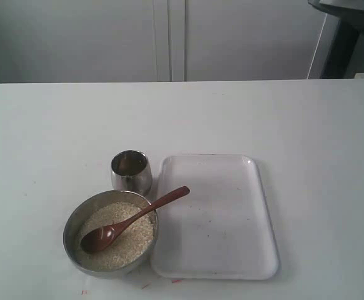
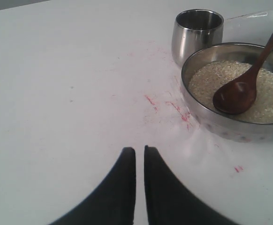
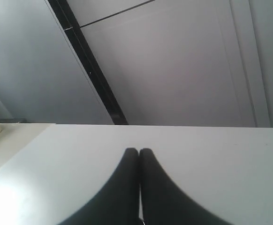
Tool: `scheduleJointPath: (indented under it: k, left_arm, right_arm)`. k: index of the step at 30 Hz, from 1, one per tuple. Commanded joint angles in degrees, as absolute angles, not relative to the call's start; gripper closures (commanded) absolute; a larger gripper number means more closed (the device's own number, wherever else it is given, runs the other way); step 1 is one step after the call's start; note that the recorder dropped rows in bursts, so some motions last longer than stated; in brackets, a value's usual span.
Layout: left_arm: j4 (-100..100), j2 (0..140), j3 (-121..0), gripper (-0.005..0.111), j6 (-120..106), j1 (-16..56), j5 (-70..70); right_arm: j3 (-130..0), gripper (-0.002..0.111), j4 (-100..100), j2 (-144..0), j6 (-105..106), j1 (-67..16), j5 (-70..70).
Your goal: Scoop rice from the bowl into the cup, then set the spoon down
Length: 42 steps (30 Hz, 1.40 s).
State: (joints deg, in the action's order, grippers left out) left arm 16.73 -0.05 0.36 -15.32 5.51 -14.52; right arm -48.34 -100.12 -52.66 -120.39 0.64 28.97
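The steel bowl (image 1: 72, 226) (image 2: 207, 117) sits near the table's front, filled with pale rice (image 1: 132, 240) (image 2: 268, 96). The brown wooden spoon (image 1: 129, 222) (image 2: 244, 84) lies head-down in the rice, its handle leaning over the bowl's rim toward the tray. Just behind the bowl stands the small steel cup (image 1: 131, 173) (image 2: 196, 35), upright. My left gripper (image 2: 140, 150) hovers over bare table some way from the bowl, jaws nearly together with nothing between them. My right gripper (image 3: 139, 151) is shut and empty over bare table, facing a wall. Neither gripper shows in the exterior view.
A white rectangular tray (image 1: 232, 219) lies right of the bowl and cup, touching the bowl's side. Red pen marks (image 2: 167, 105) stain the table near the bowl. A dark stand (image 1: 351, 37) is at the back right corner.
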Motion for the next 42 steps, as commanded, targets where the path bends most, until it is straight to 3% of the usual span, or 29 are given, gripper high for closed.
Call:
scheduleJointPath:
  k: [1, 6, 10, 15, 22, 30, 42]
  left_arm:
    - [17.1, 0.0, 0.0, 0.092, -15.2, 5.9, -14.6]
    - [17.1, 0.0, 0.0, 0.092, -15.2, 5.9, -14.6]
    - [17.1, 0.0, 0.0, 0.092, -15.2, 5.9, -14.6]
    - [17.1, 0.0, 0.0, 0.092, -15.2, 5.9, -14.6]
    - [17.1, 0.0, 0.0, 0.092, -15.2, 5.9, -14.6]
    - [17.1, 0.0, 0.0, 0.092, -15.2, 5.9, -14.6]
    - [17.1, 0.0, 0.0, 0.092, -15.2, 5.9, -14.6]
  right_arm:
    - [-48.8, 0.108, -99.9, -52.7, -120.5, 0.6, 26.1]
    - [-49.1, 0.108, -89.3, -51.5, -109.9, 0.6, 20.7]
    - [-49.4, 0.108, -68.8, -48.8, -81.6, -1.4, 7.3]
    - [-53.3, 0.108, -43.9, -47.4, -41.9, -6.7, -21.3]
    - [-61.7, 0.108, -3.1, -47.5, 0.5, -9.9, -36.5]
    - [-74.4, 0.108, 10.9, -55.3, 8.4, -12.7, -58.9]
    - [-82.1, 0.108, 10.7, -68.0, 7.3, -25.1, -66.3]
